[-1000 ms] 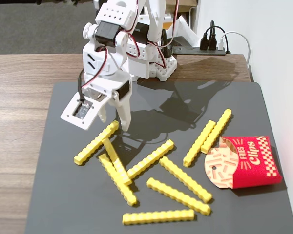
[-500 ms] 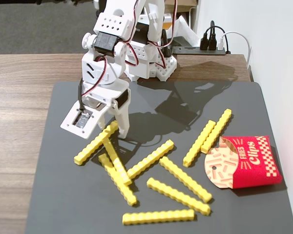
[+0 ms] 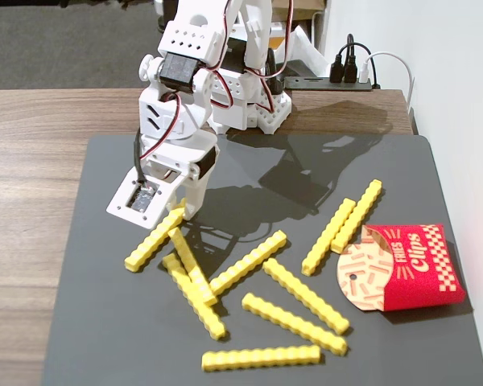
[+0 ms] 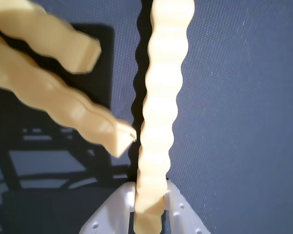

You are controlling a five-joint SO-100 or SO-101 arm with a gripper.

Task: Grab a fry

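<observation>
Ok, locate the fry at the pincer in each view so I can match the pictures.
Fixed view: the fry lies at left on the dark mat, its upper end under the pincer.
Wrist view: the same fry runs up the centre from between the pincer fingers at the bottom edge.
Shared landmark: the neighbouring fry angling in beside it.

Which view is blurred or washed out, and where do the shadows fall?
Wrist view: the fry between the gripper jaws looks pale, soft and overexposed, and so do two fries on the left. Fixed view: sharp, with the arm's shadow falling to the right across the dark mat.
</observation>
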